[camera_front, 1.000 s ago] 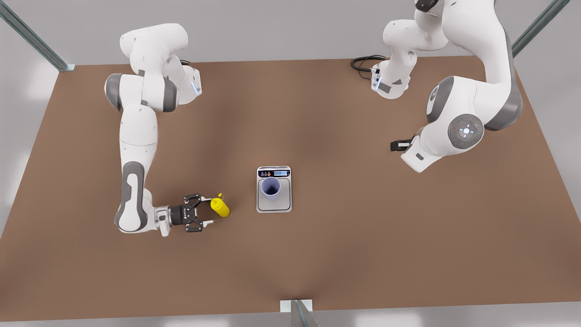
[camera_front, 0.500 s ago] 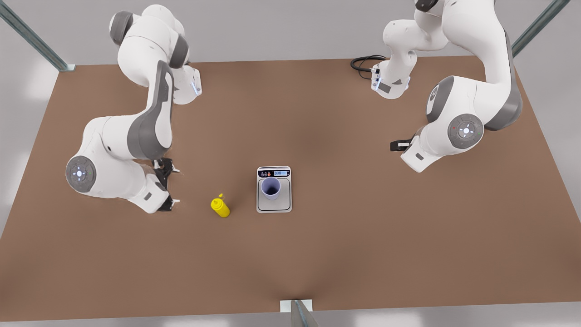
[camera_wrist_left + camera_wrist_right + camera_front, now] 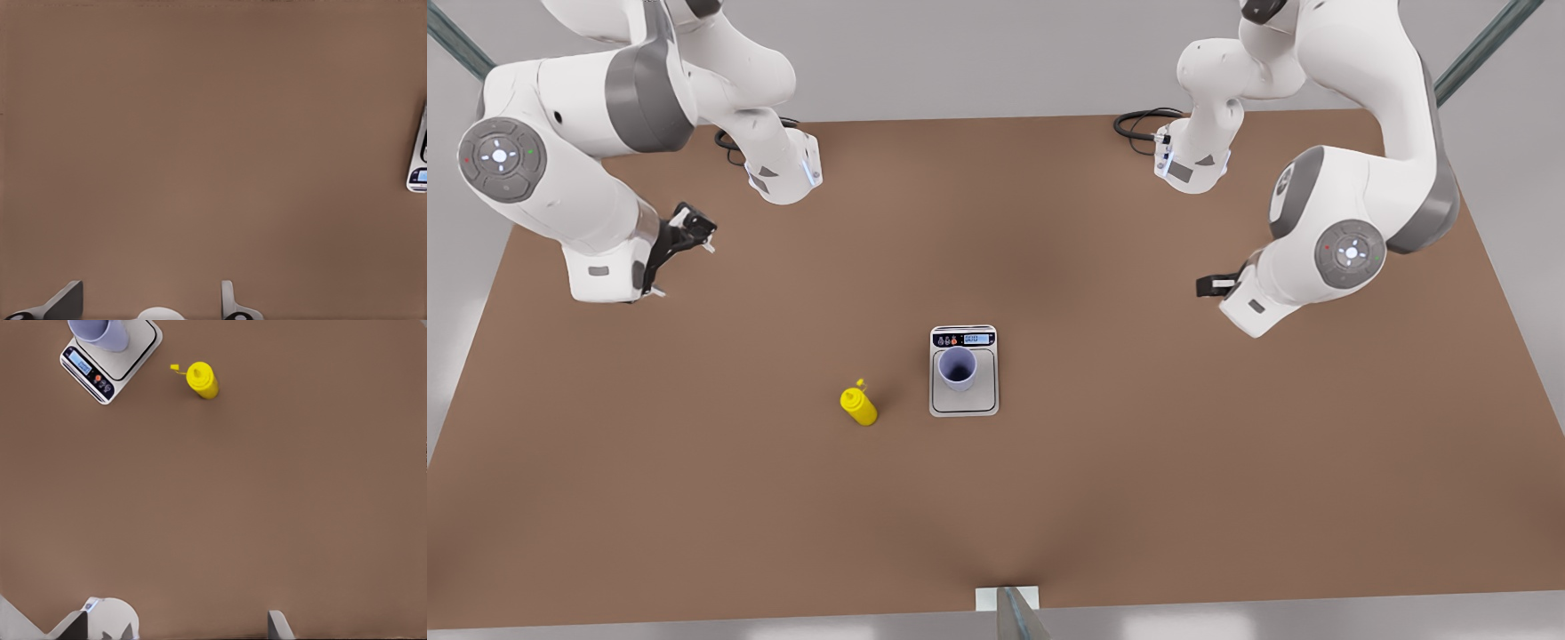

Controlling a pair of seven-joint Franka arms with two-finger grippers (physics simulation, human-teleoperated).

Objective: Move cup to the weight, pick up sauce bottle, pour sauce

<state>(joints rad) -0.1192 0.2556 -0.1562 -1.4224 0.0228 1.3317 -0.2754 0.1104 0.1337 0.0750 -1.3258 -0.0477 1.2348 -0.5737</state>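
Cup sits upright on weight, so step 1 looks done. Sauce bottle stands on surface near the weight, on front view's left, nozzle up, untouched. Right end effector hangs high over the surface's far corner on front view's left, well apart from the bottle, fingers spread, nothing held. It prob. gets the pick as the nearer arm. Left end effector waits on front view's right, fingers apart, empty.
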